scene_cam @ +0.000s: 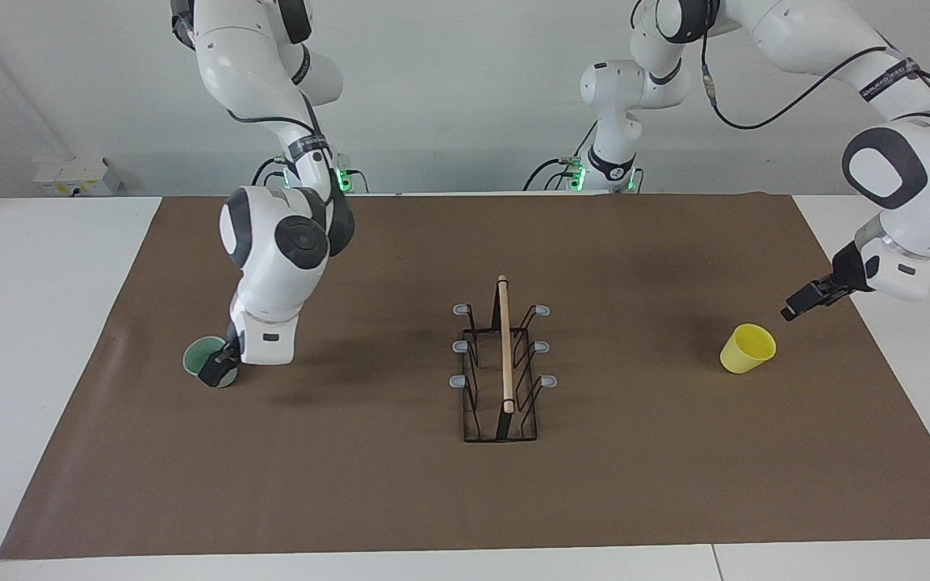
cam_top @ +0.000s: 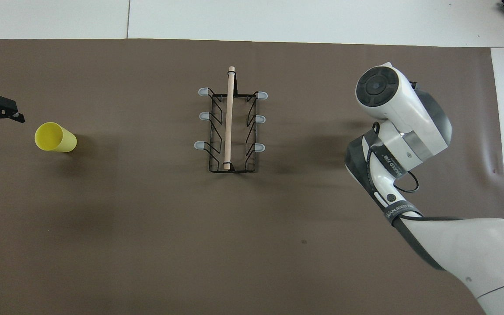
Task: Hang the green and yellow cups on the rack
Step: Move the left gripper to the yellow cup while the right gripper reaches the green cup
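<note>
**We are coming down to the green cup to grab it**

We start at the right arm's end of the table. The green cup (scene_cam: 197, 355) stands there on the brown mat (scene_cam: 352, 492), mouth up. The right gripper (scene_cam: 217, 370) is still above this cup. Its two fingers are apart and not yet squeezing. One dark finger shows in front of the cup's wall on the side toward the rack. We cannot see where the other finger is, because the arm hides it. In the overhead view the arm covers the whole cup.

In the middle of the mat stands the rack (scene_cam: 504, 347). All six of its grey pegs are bare. No cup hangs there yet.

Toward the left arm's end stands the yellow cup (scene_cam: 747, 349), mouth up too. The left gripper (scene_cam: 801, 304) is in the air just beside it, a little above it, and is not touching it. Its fingers are apart and it holds nothing.

So we think the step in hand is picking up the green cup. Next, the right gripper should get lower and pinch the cup's wall. Then it should lift the cup, turn it mouth down and slip it over a peg. The left gripper needs to get lower before it can take the yellow cup.
</note>
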`<state>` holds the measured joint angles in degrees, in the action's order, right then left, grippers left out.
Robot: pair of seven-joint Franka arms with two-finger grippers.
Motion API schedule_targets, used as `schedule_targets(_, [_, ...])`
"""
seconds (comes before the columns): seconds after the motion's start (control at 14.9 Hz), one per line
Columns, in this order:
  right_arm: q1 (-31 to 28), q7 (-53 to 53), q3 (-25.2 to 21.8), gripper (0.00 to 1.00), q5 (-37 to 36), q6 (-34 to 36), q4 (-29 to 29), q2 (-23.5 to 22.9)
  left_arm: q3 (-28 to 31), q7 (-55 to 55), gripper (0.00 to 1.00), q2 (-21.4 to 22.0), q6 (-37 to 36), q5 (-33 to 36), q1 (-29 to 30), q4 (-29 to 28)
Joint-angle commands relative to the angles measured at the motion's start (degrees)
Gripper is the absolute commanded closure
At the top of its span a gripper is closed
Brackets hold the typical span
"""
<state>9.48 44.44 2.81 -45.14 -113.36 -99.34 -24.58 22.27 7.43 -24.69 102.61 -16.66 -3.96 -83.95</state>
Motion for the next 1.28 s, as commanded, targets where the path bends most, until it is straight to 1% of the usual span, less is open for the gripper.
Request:
schedule_targets(0.0, [-1.04, 10.55, 0.1, 0.0, -5.12, -3.7, -5.06, 1.99, 1.64, 6.96, 0.0, -7.11, -1.89, -3.01, 0.96, 8.09])
schedule_targets(0.07, [-1.21, 10.67, 0.1, 0.0, -7.05, -5.28, -6.37, 2.25, 1.81, 10.11, 0.0, -8.69, -1.88, -4.51, 1.23, 9.84])
schedule_targets(0.2, [-2.18, 10.67, 0.01, 0.0, -8.29, -8.79, -9.19, 2.69, 1.9, 15.74, 0.0, -11.24, -1.27, -6.27, 2.89, 11.96])
schedule_targets(0.27, [-2.44, 10.58, 0.01, 0.0, -9.34, -9.42, -9.98, 2.87, 1.9, 18.29, 0.0, -12.65, 0.04, -6.45, 2.99, 12.4])
schedule_targets(0.4, [-2.53, 8.05, 0.01, 0.0, -9.97, -9.16, -11.48, 3.57, 1.82, 23.3, 0.0, -13.54, 0.49, -7.68, 4.04, 12.41])
schedule_targets(0.47, [-2.62, 5.33, -0.08, 0.0, -10.4, -9.16, -12.7, 4.18, 1.9, 26.63, 0.0, -13.71, 0.14, -10.12, 4.83, 12.15])
schedule_targets(0.6, [-3.23, 3.47, 0.01, 0.0, -14.17, -9.86, -14.82, 4.89, 1.9, 30.43, 0.0, -15.55, -0.82, -14.7, 6.77, 12.41])
schedule_targets(0.67, [-3.58, 2.07, 0.01, 0.0, -14.71, -10.65, -15.52, 4.98, 2.16, 32.8, 0.0, -16.95, -1.09, -15.32, 7.03, 13.37])
schedule_targets(0.74, [-3.68, 1.27, -0.08, 0.0, -15.67, -11.26, -16.31, 5.15, 2.17, 35.43, 0.0, -18.97, -2.57, -15.42, 7.56, 15.55])
schedule_targets(0.81, [-3.76, 0.13, -0.08, 0.0, -17.25, -11.44, -16.32, 4.98, 2.08, 38.85, 0.0, -19.42, -3.63, -15.94, 8.0, 15.92])
schedule_targets(0.94, [-4.11, -2.15, 0.01, 0.0, -19.45, -11.53, -16.32, 4.36, 2.25, 42.3, 0.0, -19.25, -5.48, -21.45, 9.4, 14.44])
schedule_targets(1.07, [-3.85, -3.04, 0.01, 0.0, -21.99, -11.27, -16.41, 3.92, 2.34, 44.41, 0.0, -17.68, -8.28, -25.51, 10.28, 11.28])
schedule_targets(1.21, [-4.2, -4.88, 0.01, 0.0, -24.2, -11.62, -16.58, 3.4, 2.78, 48.1, 0.0, -16.53, -9.53, -29.2, 11.51, 8.56])
